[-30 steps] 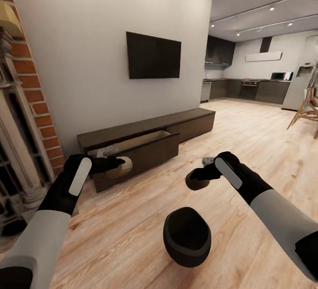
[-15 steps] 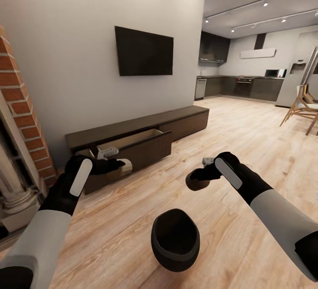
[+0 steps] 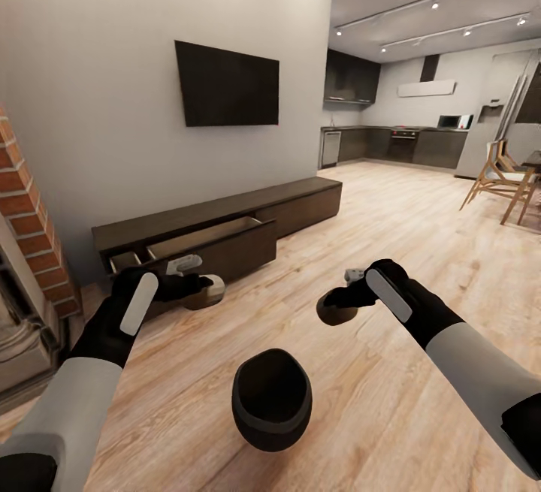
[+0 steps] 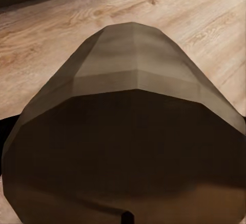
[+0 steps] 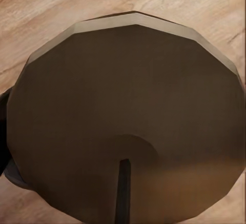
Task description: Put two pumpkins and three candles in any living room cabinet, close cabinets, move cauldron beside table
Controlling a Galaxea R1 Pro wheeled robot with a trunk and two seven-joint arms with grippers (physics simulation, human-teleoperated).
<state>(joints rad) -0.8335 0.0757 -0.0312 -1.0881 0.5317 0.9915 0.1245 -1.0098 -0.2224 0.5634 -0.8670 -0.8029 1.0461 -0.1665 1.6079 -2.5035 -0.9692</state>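
holding a candle (image 3: 204, 291) apiece, the left gripper (image 3: 197, 282) and right gripper (image 3: 338, 299) pinch them above the floor; the second candle (image 3: 336, 312) hangs near the cauldron (image 3: 271, 399), before the open cabinet (image 3: 218, 233).

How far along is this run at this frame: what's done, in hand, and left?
Nothing looks finished. In hand: the left gripper and right gripper each hold a candle, the right one at. Left: the cabinet has drawers standing open, so both candles need stowing and the drawers closing; the cauldron sits on bare floor, not beside a table.
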